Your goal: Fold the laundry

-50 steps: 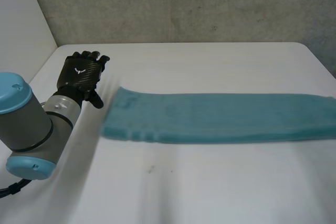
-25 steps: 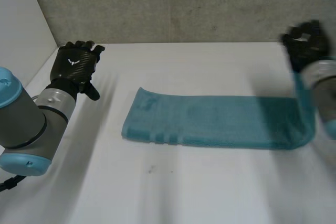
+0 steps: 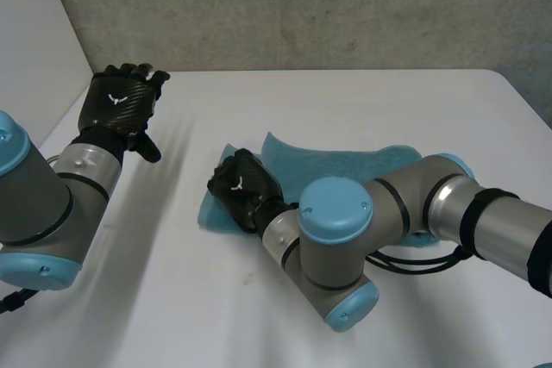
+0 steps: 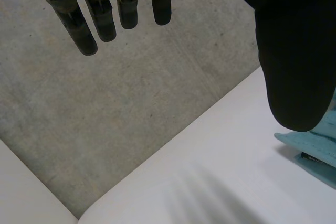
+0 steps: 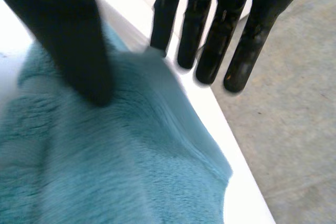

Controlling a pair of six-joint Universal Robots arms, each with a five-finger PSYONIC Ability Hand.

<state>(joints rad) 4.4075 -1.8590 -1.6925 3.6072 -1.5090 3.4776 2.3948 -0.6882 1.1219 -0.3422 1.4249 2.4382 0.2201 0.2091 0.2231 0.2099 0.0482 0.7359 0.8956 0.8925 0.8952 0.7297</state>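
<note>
The teal towel (image 3: 345,161) lies bunched on the white surface (image 3: 362,96), a little toward 3 o'clock of its middle in the head view. One flap rises in a low ridge along its 12 o'clock side, and a corner pokes out at 9 o'clock.

The right arm reaches across the towel from 4 o'clock. The right hand (image 3: 244,189) rests on the towel's 9 o'clock end. In the right wrist view its fingers (image 5: 210,35) are straight and spread, with the thumb held apart from them. The cloth is under the palm, the thumb tip is down on the pile, and the fingertips are at the towel's far edge. Nothing is pinched between thumb and fingers, so this hand is open.

The left hand (image 3: 119,111) is at about 10 o'clock from the towel, well apart from it and near the corner of the surface by the grey wall (image 3: 302,6). In its own wrist view the fingers (image 4: 105,19) hang straight and relaxed and hold nothing, and a corner of the towel shows just past the thumb.
</note>
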